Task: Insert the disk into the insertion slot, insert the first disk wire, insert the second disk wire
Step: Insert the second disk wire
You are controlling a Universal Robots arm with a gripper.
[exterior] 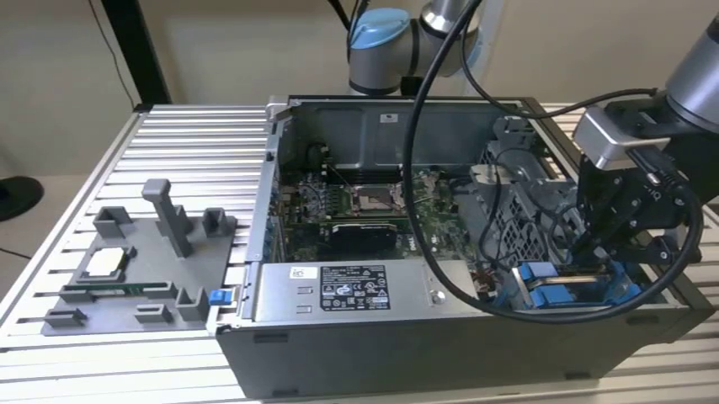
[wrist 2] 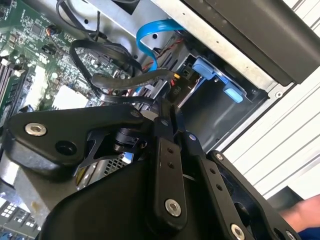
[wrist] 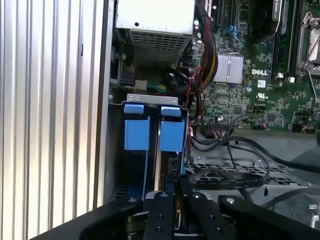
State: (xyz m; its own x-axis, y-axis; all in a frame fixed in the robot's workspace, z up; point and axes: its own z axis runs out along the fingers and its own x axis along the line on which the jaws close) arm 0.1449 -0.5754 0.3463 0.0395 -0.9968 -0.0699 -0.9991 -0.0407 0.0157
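You see an open computer case [exterior: 450, 311] lying on a slatted aluminium table [exterior: 191, 143], its motherboard [exterior: 359, 206] exposed. To the exterior view's left, right beside the case, stands a grey plastic fixture tray [exterior: 141, 278] with upright posts. Inside the case a silver power supply box [exterior: 337, 290] with a black-and-white sticker sits along the near wall. Black cables [wrist: 235, 150] and a light blue flat cable [wrist 2: 150, 35] run across the interior beside the drive cage [exterior: 511, 210] and crowd the space around the bay. A thick black hose [exterior: 422, 126] from the arm loops in front of the motherboard in the exterior view.

The gripper [exterior: 601, 252] hangs over the corner of the case at the exterior view's right, directly above the insertion slot [exterior: 567, 290]. In the first wrist view its fingers [wrist: 162, 210] stand close together, narrow, with the bay's blue tabs [wrist: 150, 130] just beyond them; what, if anything, lies between the tips you cannot tell. A blue-framed part occupies the bay; whether it is the disk you cannot tell.

In the second wrist view, the bay's sheet-metal wall [wrist 2: 210, 100] and a blue tab [wrist 2: 220, 77] lie near the fingertips.
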